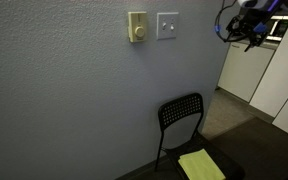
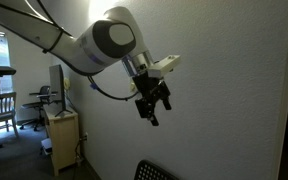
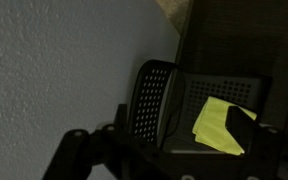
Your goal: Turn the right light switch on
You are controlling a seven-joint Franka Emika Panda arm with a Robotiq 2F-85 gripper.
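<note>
White and nearly square, the right light switch sits high on the textured grey-white wall, a little right of centre in the upper part of an exterior view, with small toggle detail at its middle. Just to its left, close but apart, is a narrower cream plate with a round knob. The gripper hangs in the upper right corner of that view, at about the height of the switch and well apart from it, touching neither plate. From the side in an exterior view, the white Panda arm reaches in from the upper left, and the dark gripper points downward near the wall. Its fingers look spread apart and hold nothing; in the wrist view they are only dark shapes along the bottom edge, one finger at the lower left. Below the switch, a black chair with a perforated back stands against the wall, and a yellow-green cloth lies on its seat. The wrist view looks down on that chair back and the cloth.
</note>
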